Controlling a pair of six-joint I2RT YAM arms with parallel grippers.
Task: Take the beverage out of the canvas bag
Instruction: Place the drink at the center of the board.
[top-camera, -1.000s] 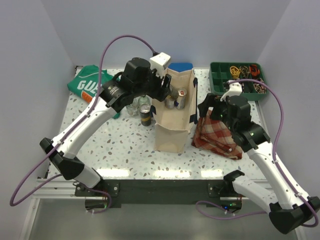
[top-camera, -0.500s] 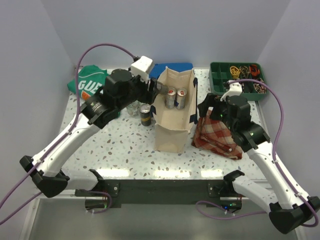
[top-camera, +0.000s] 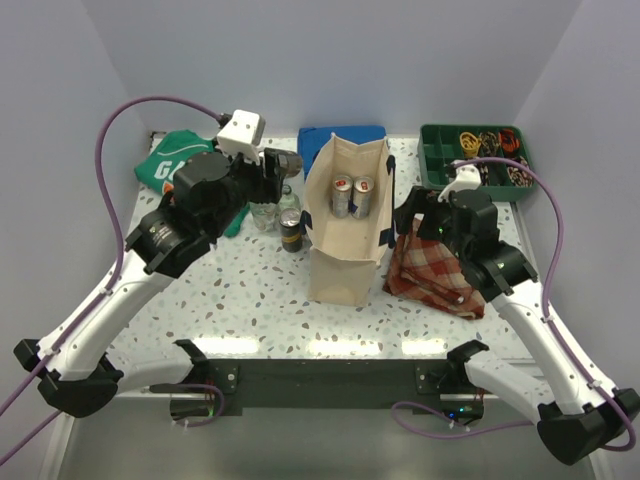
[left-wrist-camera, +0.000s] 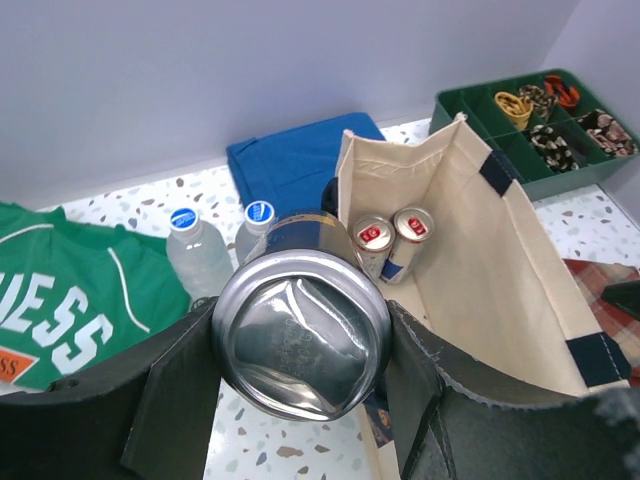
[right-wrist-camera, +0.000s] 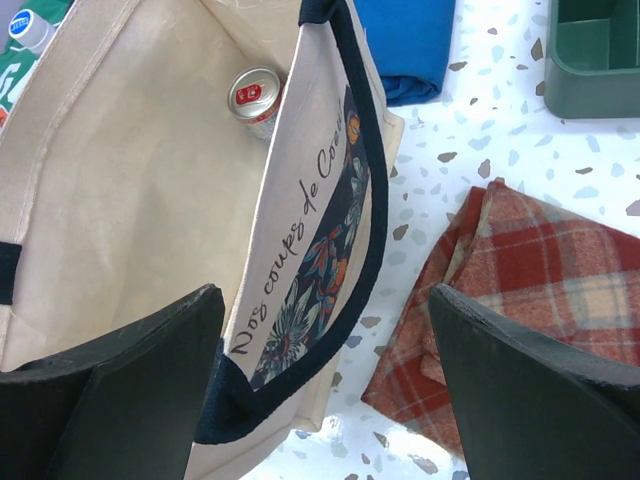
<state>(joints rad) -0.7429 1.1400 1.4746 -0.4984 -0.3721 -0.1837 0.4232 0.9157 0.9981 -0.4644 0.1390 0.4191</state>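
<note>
The cream canvas bag (top-camera: 340, 265) stands upright mid-table, its mouth open. Two red-topped cans (top-camera: 351, 192) stand inside it at the far end. My left gripper (top-camera: 280, 168) is shut on a dark beverage can (left-wrist-camera: 300, 340), held in the air left of the bag, above the bottles. In the left wrist view the can's silver end fills the gap between the fingers. My right gripper (right-wrist-camera: 325, 385) is open just right of the bag's right wall and navy handle (right-wrist-camera: 365, 250) without touching them.
Two clear water bottles (top-camera: 275, 210) and a dark can (top-camera: 291, 232) stand left of the bag. A green shirt (top-camera: 172, 168) lies far left, a folded blue cloth (top-camera: 335, 136) behind the bag, a red plaid cloth (top-camera: 437, 268) to its right, and a green compartment tray (top-camera: 476, 156) at back right.
The left arm has swung from over the bag's mouth to the left, carrying the dark can away from the bag. The right arm has stayed still.
</note>
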